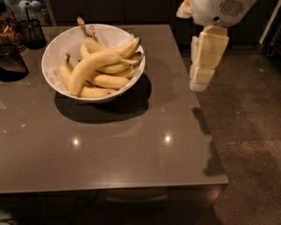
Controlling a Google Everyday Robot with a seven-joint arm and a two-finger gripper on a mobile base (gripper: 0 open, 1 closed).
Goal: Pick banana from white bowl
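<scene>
My gripper (pixel 199 83) hangs in the upper right of the frame, above the right edge of the table (pixel 109 154) and well apart from the white bowl (pixel 56 46). It has hold of nothing. It is fully open.

The banana (pixel 94 63) lies on top of the pile in the bowl, in the upper left part of the frame. It curves from the lower left to its dark stem tip at the right rim, and shorter bananas (pixel 105 81) lie under and behind it.

The table is a smooth grey-brown top, glossy, with two small spots of reflected light in the middle and the bowl's dark shadow below the bowl. A dark wire-mesh cup (pixel 33 30) stands in the upper left corner. To the right of the table is a speckled brown floor (pixel 252 140), and dark cabinet fronts (pixel 114 11) run along the top.
</scene>
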